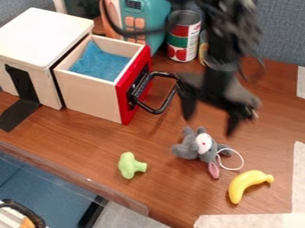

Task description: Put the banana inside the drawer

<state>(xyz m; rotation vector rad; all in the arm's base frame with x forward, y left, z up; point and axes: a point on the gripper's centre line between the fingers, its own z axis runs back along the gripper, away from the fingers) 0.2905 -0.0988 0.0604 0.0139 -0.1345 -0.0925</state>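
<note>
The yellow banana (246, 183) lies on the table at the lower right, near strips of pale tape. At the left, the drawer (89, 95) stands pulled out of its white box, with a blue lining inside, a red front and a black handle. My gripper (209, 124) hangs open above the table, right of the drawer handle and up and to the left of the banana. Nothing is between its two fingers.
A grey plush mouse (199, 147) with a white string loop lies between gripper and banana. Green toy broccoli (130, 165) lies left of it. Behind stand a can (183, 36) and a teal toy (146, 20). The table's edge runs along the lower left.
</note>
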